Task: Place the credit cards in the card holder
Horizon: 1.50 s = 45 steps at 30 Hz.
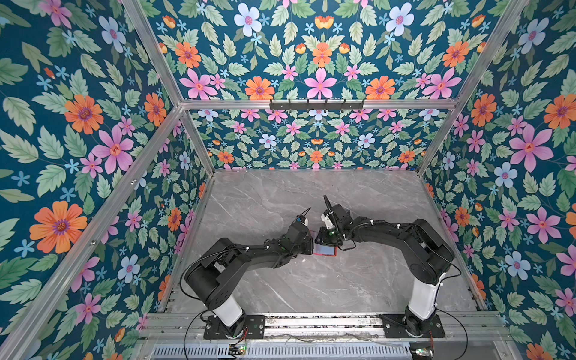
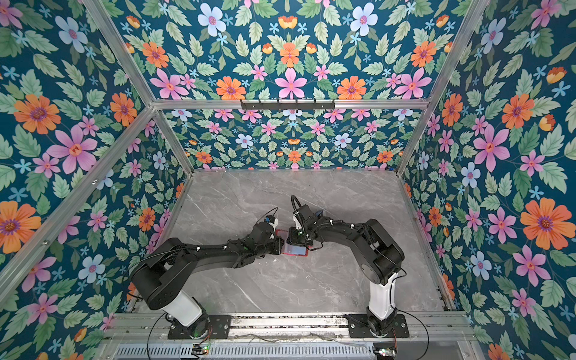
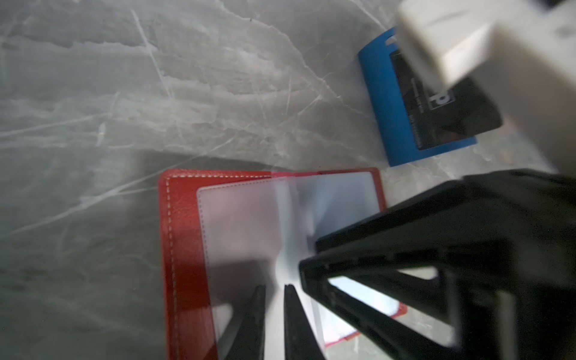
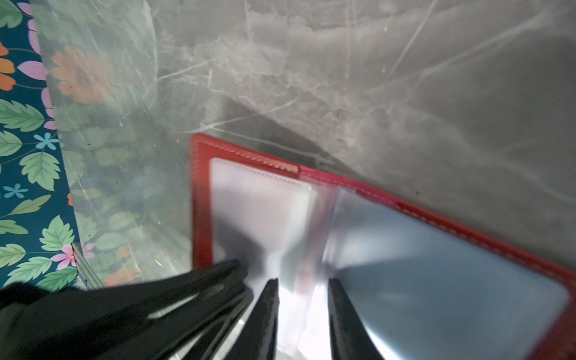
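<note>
Two claws at the card holder (image 3: 184, 249): left gripper (image 3: 274, 288) pinches a floppy sleeve (image 3: 237, 224), right gripper (image 4: 302, 282) a quarter open. I'd take the stiff, slick black card (image 3: 458, 121) edgewise.

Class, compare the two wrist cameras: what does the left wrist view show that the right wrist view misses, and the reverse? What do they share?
Only the left wrist view: a blue stand holding a black card. Only the right wrist view: the flowered wall. Both: the open red card holder, its clear sleeves and the grey table.
</note>
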Available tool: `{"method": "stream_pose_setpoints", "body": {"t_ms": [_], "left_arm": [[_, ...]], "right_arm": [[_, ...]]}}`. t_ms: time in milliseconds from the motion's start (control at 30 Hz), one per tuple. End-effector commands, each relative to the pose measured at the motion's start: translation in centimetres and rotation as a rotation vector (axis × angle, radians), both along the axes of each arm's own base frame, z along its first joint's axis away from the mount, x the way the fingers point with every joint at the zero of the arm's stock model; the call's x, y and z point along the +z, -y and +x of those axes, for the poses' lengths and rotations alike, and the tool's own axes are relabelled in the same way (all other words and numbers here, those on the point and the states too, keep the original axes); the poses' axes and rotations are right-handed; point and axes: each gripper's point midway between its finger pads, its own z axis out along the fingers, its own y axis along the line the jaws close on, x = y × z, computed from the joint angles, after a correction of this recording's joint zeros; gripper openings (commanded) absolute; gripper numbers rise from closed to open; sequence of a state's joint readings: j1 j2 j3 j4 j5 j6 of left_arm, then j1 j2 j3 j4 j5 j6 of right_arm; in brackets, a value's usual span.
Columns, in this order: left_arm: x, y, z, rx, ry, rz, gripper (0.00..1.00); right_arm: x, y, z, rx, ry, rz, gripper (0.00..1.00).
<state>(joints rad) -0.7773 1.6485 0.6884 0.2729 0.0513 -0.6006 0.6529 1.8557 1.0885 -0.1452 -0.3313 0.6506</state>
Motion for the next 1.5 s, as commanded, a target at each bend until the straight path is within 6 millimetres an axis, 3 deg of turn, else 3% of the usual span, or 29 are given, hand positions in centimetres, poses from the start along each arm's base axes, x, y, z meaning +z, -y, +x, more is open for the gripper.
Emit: {"method": "stream_pose_setpoints", "body": {"t_ms": [0, 167, 400, 633, 833, 1000, 1200, 1300, 1333, 1467], "left_arm": [[-0.7, -0.9, 0.4, 0.049, -0.006, 0.045, 0.18], [0.1, -0.2, 0.7, 0.024, 0.001, 0.035, 0.2], [5.5, 3.6, 1.3, -0.104, 0.056, -0.088, 0.32], [8.2, 7.0, 3.1, -0.178, 0.07, -0.132, 0.41], [7.0, 10.2, 5.5, -0.203, 0.022, -0.127, 0.47], [5.6, 12.3, 7.5, -0.202, -0.006, -0.122, 0.52], [3.6, 13.8, 9.3, -0.186, -0.046, -0.118, 0.52], [2.8, 14.0, 9.8, -0.175, -0.064, -0.119, 0.51], [2.4, 14.0, 9.9, -0.172, -0.071, -0.12, 0.49], [1.9, 14.0, 10.1, -0.169, -0.085, -0.13, 0.45]], "right_arm": [[1.0, 0.5, 0.2, -0.018, 0.032, -0.008, 0.35], [2.5, 1.9, 0.2, -0.047, 0.081, -0.051, 0.36], [5.9, 4.1, 0.2, -0.078, 0.161, -0.095, 0.36], [8.2, 8.8, 1.3, -0.154, 0.196, -0.151, 0.37], [9.2, 12.7, 2.4, -0.2, 0.199, -0.189, 0.43], [9.0, 14.7, 3.5, -0.211, 0.167, -0.182, 0.5], [8.0, 15.1, 5.1, -0.177, 0.13, -0.204, 0.6], [8.0, 14.9, 6.0, -0.17, 0.127, -0.207, 0.6], [6.6, 14.8, 6.2, -0.165, 0.094, -0.224, 0.6], [5.7, 14.8, 7.0, -0.167, 0.067, -0.233, 0.56]]}}
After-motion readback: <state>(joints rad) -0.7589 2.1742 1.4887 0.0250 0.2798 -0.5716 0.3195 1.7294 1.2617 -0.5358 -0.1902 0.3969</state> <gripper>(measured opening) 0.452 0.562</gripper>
